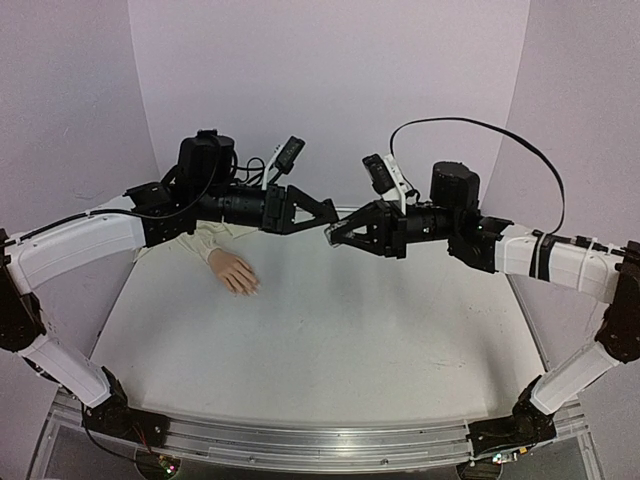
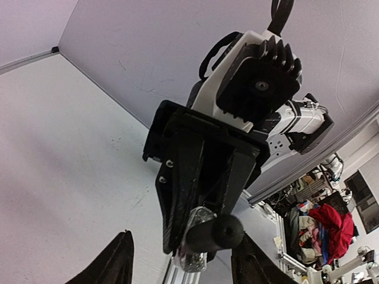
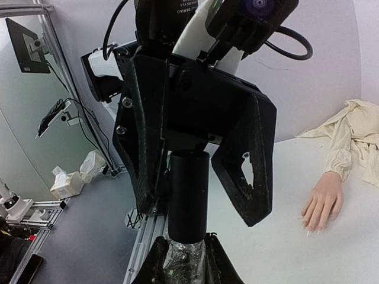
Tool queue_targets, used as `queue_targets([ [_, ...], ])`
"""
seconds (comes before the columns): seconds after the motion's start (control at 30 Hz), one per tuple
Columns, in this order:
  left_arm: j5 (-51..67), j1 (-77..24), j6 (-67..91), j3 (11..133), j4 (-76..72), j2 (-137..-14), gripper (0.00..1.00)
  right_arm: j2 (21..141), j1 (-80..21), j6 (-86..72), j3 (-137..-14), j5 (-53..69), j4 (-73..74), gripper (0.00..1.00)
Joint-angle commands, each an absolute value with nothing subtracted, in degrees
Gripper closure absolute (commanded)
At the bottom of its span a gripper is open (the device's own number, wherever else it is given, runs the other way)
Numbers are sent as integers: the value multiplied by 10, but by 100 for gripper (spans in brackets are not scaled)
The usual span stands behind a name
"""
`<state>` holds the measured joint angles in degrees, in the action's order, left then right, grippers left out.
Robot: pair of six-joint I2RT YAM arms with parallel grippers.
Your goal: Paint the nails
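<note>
White tabletop, pale lilac walls, bit of lab clutter past the edge. The nails are tiny, at the fingertips of a small pinkish mannequin hand lying palm-down on the table, fingers pointing toward the arm bases. It lies well below both grippers, off to the L gripper's side and more or less under that arm's wrist. A cream cloth sleeve is bunched behind it.

Handling, my guess: the hand looks light and prob. stiff plastic w/ a smooth skin, so it would skid if pushed. The nails are too small to grip; they want only a feather-light brush touch. If it needs steadying, hold at the wrist or pin the soft sleeve, not the fingers.

Up in the air the two grippers meet tip to tip. R gripper is pinched tight on a small polish bottle, which looks shiny and prob. slippery. Its black cap points straight into the L gripper. L jaws are spread, one either side of the cap. One finger sits just beside the cap, the other is apart from it, so no grip yet. The cap's round sides look like the place to take it.
</note>
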<state>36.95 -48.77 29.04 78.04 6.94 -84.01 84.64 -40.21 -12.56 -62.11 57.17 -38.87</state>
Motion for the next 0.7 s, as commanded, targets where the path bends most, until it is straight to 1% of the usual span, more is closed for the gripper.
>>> queue_targets([
  [0.0,389,-504,285,815,14,-847,47,828,-405,-138,-629,597,-419,100],
  [0.17,353,-507,285,813,13,-847,63,828,-404,-135,-628,584,-422,100],
  [0.23,342,-508,283,814,12,-848,73,832,-404,-135,-628,582,-421,100],
  [0.27,333,-508,283,813,12,-848,82,833,-404,-135,-628,580,-422,100],
  [0.3,326,-509,282,813,12,-849,84,834,-405,-134,-627,577,-422,100],
  [0.43,299,-511,278,810,13,-849,89,837,-404,-126,-624,554,-419,100],
  [0.53,277,-516,275,808,15,-851,93,837,-404,-105,-625,500,-390,100],
  [0.57,261,-518,274,805,17,-850,96,834,-406,-95,-624,430,-375,100],
  [0.6,240,-521,273,802,21,-849,98,830,-413,-83,-622,335,-359,100],
  [0.67,173,-527,275,797,32,-847,100,822,-468,-25,-616,38,-331,100],
])
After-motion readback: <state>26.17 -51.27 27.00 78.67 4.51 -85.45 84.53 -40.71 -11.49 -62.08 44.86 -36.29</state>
